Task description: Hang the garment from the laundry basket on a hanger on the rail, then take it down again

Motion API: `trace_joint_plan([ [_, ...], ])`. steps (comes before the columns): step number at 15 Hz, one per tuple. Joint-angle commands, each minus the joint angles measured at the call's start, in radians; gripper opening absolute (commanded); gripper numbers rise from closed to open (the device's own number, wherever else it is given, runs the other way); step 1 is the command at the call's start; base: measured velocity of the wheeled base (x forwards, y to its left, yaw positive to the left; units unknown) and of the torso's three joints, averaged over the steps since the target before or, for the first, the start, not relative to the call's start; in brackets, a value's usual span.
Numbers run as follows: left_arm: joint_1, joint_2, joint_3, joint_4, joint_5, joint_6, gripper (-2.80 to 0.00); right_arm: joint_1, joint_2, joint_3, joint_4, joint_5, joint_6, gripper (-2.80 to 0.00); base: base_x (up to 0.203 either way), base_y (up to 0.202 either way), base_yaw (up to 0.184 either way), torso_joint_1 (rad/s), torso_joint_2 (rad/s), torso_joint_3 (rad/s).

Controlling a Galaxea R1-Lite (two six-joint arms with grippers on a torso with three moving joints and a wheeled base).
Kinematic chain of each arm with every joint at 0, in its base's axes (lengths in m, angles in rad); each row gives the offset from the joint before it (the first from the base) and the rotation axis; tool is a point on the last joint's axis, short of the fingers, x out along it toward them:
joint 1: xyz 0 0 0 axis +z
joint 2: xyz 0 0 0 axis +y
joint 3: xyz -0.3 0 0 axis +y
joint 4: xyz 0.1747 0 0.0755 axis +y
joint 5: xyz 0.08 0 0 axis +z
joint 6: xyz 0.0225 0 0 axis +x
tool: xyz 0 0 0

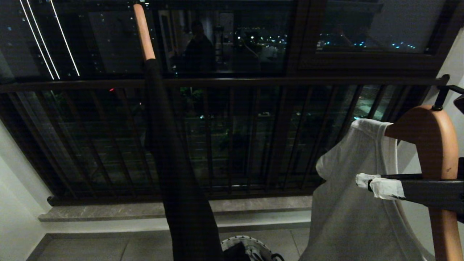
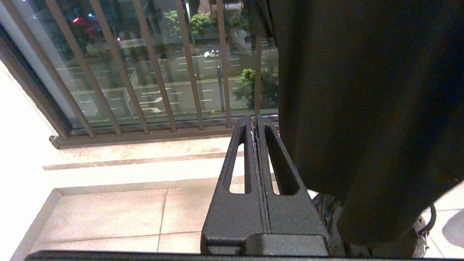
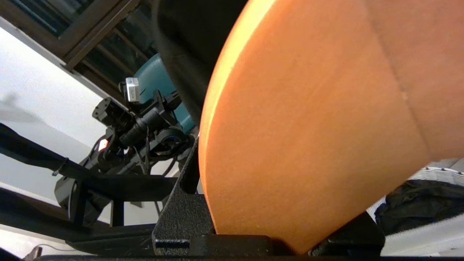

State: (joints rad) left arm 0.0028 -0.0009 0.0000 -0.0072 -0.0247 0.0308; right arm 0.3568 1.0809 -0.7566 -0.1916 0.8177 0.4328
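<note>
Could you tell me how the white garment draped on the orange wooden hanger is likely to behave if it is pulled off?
The white garment looks thin and floppy: it sags in soft folds, so it would probably collapse. It seems light. The orange wooden hanger, clamped in the right hand, looks rigid and smooth, so the cloth may slide off easily.

Left gripper (image 2: 256, 125) pointing out toward the window, black slotted fingers (image 2: 239, 159) pressed flat together, nothing pinched between them. Dark garment (image 2: 366, 108) hanging right beside the pincer, filling pretty much that whole side and dropping past the fingertips. Tucked under the bottom of that cloth, just next to the base of the pincer: the laundry basket (image 2: 422, 232), only a bit of rim and a black loop handle peeking out. Pale floor tiles (image 2: 116, 214) below the fingers on the other side. Beyond the tips, a stone sill (image 2: 141, 148), then brown window-guard bars (image 2: 152, 65), with a street and trees through the glass.
</note>
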Motion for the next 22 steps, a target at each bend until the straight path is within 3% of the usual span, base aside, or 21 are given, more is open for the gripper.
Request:
trace_joint_plan([
  [1, 0.000, -0.001, 0.003, 0.000, 0.000, 0.000, -2.80, 0.001, 0.004, 0.000, -0.002, 0.005, 0.001, -2.80, 0.000, 0.000, 0.000, 0.000, 0.00, 0.000],
  [19, 0.000, -0.001, 0.003, 0.000, 0.000, 0.000, -2.80, -0.001, -0.013, -0.016, 0.021, 0.011, -0.008, -2.80, 0.000, 0.000, 0.000, 0.000, 0.00, 0.000],
  [22, 0.000, -0.001, 0.002, 0.000, 0.000, 0.000, -2.80, -0.045, -0.007, -0.023, 0.020, 0.011, -0.026, -2.80, 0.000, 0.000, 0.000, 0.000, 0.00, 0.000],
])
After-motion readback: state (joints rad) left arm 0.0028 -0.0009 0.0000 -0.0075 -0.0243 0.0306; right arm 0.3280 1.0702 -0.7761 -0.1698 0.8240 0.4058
